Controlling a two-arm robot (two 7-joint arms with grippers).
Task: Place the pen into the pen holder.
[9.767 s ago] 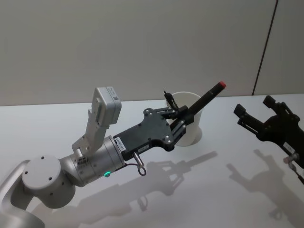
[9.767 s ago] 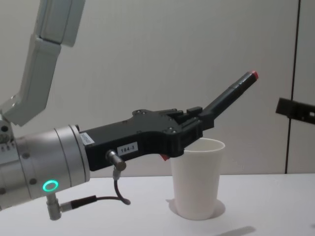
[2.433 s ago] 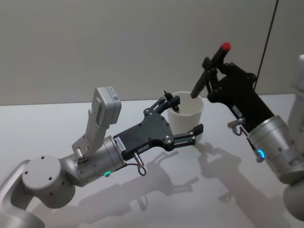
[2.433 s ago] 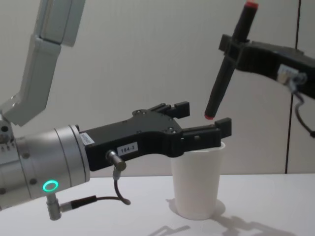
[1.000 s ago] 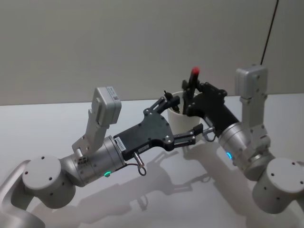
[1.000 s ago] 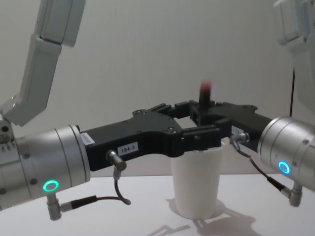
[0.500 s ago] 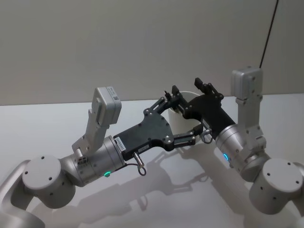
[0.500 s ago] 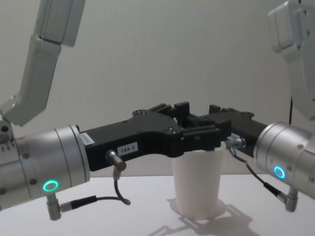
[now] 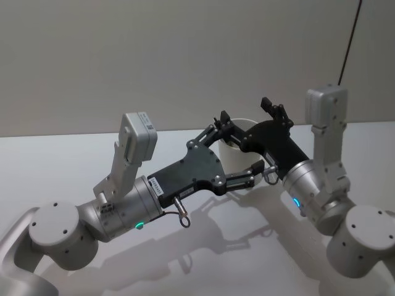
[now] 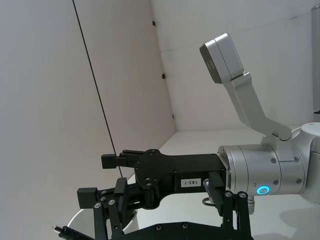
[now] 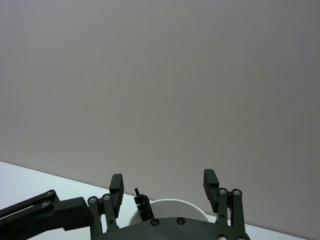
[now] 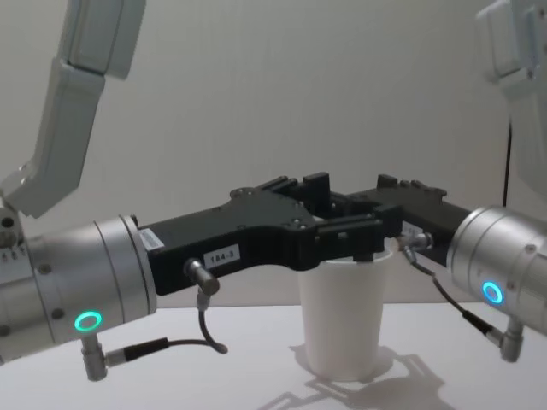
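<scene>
Reaching in from the near left, left gripper [image 9: 239, 152] spreading wide around the white pen holder [image 12: 344, 316] on the table [image 9: 74, 160], right gripper [image 9: 249, 123] hovering open and empty just above its far rim, pen possibly standing inside, hidden.

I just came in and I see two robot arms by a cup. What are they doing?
Both arms are reaching over a white paper cup, the pen holder, on the table. The left gripper sits open around the cup's rim, and the right gripper hovers open just above it, holding nothing.
</scene>
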